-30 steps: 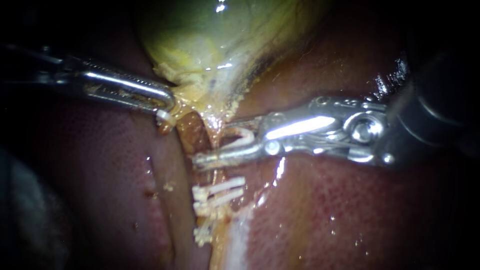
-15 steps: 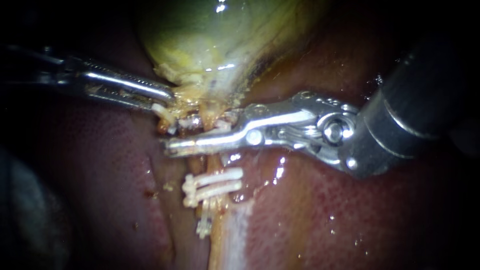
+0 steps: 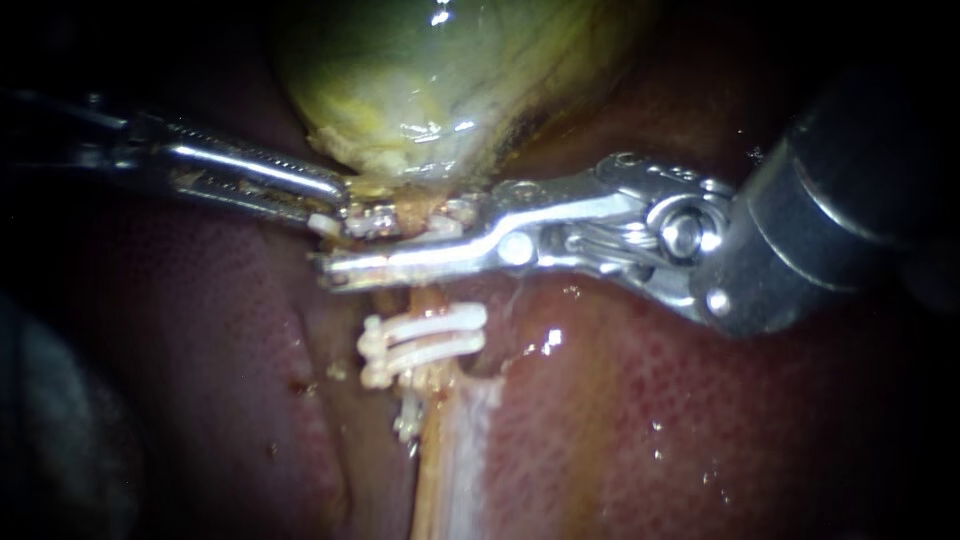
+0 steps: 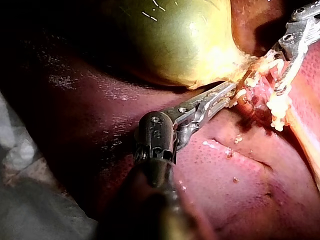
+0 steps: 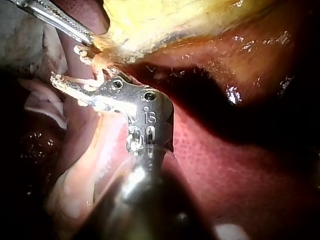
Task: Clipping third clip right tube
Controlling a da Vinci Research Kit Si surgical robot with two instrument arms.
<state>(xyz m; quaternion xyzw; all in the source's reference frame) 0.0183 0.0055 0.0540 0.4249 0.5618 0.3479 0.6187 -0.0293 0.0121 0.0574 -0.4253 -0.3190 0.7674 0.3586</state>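
Straddling tube, right instrument, clip between jaws

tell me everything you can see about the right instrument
The right instrument has a dark shaft entering from the upper right, a shiny metal wrist with pins, and a long slender end effector. Its jaws lie nearly level across the tube, still open with a white clip between them just below the gallbladder and above two clips already on the tube. Their tips end beside the left instrument.
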